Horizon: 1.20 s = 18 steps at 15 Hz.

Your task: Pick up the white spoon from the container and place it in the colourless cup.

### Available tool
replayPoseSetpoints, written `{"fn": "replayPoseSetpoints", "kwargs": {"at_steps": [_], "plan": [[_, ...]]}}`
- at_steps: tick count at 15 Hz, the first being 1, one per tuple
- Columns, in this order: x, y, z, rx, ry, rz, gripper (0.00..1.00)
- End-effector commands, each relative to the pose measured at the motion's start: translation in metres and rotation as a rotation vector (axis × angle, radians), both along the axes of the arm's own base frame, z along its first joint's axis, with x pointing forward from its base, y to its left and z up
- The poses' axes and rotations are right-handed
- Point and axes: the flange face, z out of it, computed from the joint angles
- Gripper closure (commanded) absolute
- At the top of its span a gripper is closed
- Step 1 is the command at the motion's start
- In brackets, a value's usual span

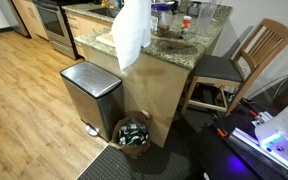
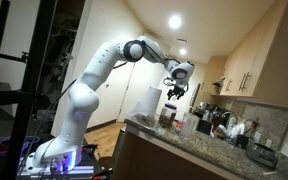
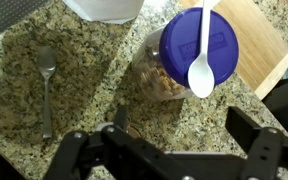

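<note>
One white spoon lies on the blue lid of the single clear container, its bowl end nearest the tool. One metal utensil lies well apart on the granite counter. One wooden board sits just beside the container. The tool hovers above with its fingers spread wide, gripping nothing.

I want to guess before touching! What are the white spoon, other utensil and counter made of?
White spoon: probably plastic, opaque matte white. Other utensil: looks like metal, grey and shiny. Counter: speckled polished stone, perhaps granite.
</note>
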Motion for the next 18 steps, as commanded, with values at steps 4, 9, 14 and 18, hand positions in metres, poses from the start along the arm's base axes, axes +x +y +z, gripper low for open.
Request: {"fn": "replayPoseSetpoints", "kwargs": {"at_steps": [4, 9, 14, 18], "plan": [[0.018, 0.02, -0.014, -0.008, -0.002, 0.022, 0.0], [0.046, 0.043, -0.019, 0.026, 0.015, -0.012, 0.0], [0.075, 0.042, -0.031, 0.048, 0.033, -0.155, 0.0], [0.069, 0.043, -0.034, 0.053, 0.046, -0.137, 0.0]]}}
